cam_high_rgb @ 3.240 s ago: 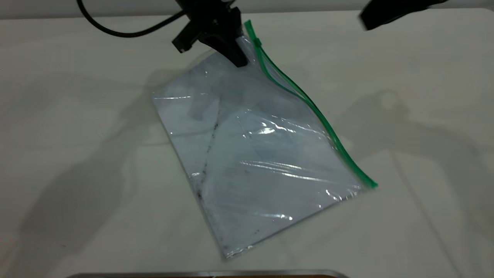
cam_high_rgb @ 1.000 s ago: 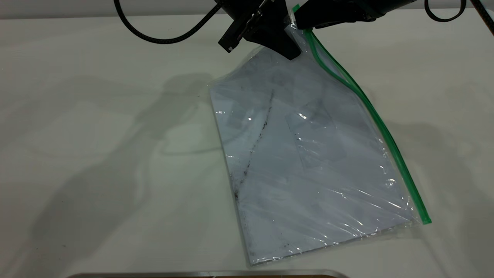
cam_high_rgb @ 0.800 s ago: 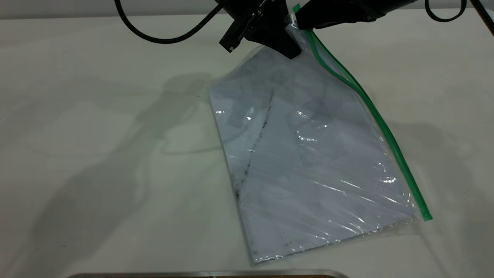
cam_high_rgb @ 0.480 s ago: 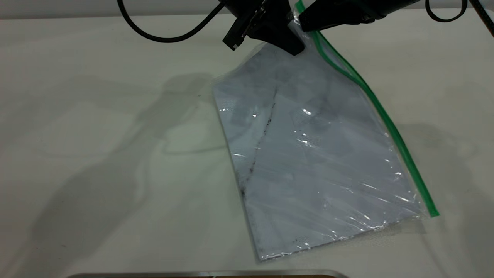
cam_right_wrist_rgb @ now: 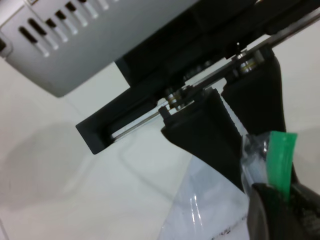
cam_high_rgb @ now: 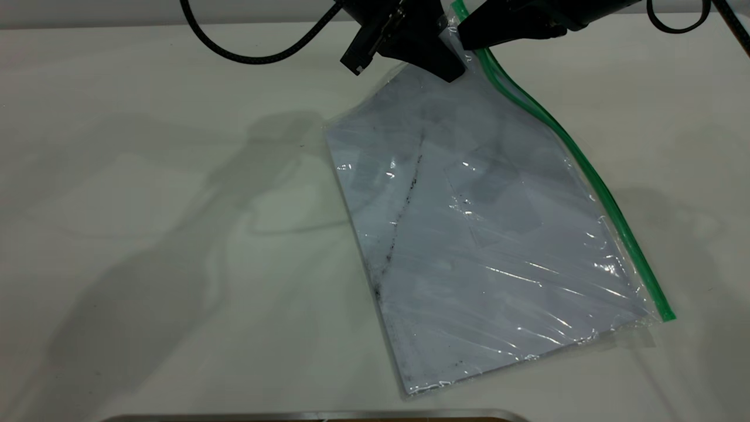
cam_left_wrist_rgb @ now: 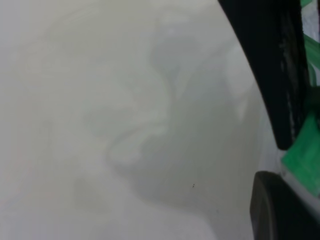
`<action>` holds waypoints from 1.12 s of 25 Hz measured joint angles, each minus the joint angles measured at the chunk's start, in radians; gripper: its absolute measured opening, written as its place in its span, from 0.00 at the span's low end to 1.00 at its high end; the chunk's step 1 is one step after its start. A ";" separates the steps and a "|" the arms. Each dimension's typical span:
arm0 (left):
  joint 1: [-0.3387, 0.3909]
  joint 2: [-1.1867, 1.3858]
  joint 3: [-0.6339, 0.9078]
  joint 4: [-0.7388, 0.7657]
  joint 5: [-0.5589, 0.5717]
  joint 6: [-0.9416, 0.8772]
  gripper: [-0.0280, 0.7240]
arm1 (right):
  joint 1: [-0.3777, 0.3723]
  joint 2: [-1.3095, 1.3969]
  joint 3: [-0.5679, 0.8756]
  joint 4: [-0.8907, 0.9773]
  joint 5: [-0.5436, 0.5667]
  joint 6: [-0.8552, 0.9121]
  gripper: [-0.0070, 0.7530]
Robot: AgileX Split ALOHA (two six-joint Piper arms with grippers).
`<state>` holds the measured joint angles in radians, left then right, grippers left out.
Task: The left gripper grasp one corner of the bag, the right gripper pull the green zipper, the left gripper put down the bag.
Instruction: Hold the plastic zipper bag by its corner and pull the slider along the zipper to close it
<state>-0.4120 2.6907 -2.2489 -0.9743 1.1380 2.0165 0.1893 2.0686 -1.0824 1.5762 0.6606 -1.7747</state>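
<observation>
Left gripper (cam_high_rgb: 446,65) is clamped on the far upper corner of the bag (cam_high_rgb: 486,234), holding that corner raised while the near, lower end trails on the white table (cam_high_rgb: 146,234). In the right wrist view its two black fingers (cam_right_wrist_rgb: 215,135) are pressed together on the clear plastic just beside the end of the green strip.

Right gripper (cam_high_rgb: 469,36) sits at the same corner, tip touching the top end of the green zipper (cam_high_rgb: 586,170). Its own dark finger ends appear at the lower edge of the right wrist view, right at the green end tab, but whether they are pinched on it cannot be told. The slider is not visible; probably hidden under that tip.

Key relation: the zipper's long axis runs from the held corner, diagonally toward the near right, ending at the near free corner. The whole strip lies away from both grippers in that one direction, so the pull should run along it while the left holds firm. The right gripper is nearer the strip.

Bag appearance: clear, crinkled, glossy highlights; white paper inside; dark speckled diagonal crease; faint rectangular label pocket (cam_high_rgb: 492,193) mid-face. Upper zipper stretch shows two separate green lines, so seemingly parted there.
</observation>
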 joint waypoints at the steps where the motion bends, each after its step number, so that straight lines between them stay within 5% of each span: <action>1: 0.000 0.000 0.000 0.001 0.000 -0.007 0.11 | 0.000 0.000 0.000 -0.001 -0.001 0.000 0.06; 28: 0.027 0.005 0.000 -0.019 0.022 -0.057 0.11 | 0.009 0.000 -0.012 -0.157 -0.085 0.080 0.06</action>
<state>-0.3852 2.6954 -2.2489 -0.9932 1.1596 1.9598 0.1987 2.0686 -1.0942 1.4195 0.5759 -1.6951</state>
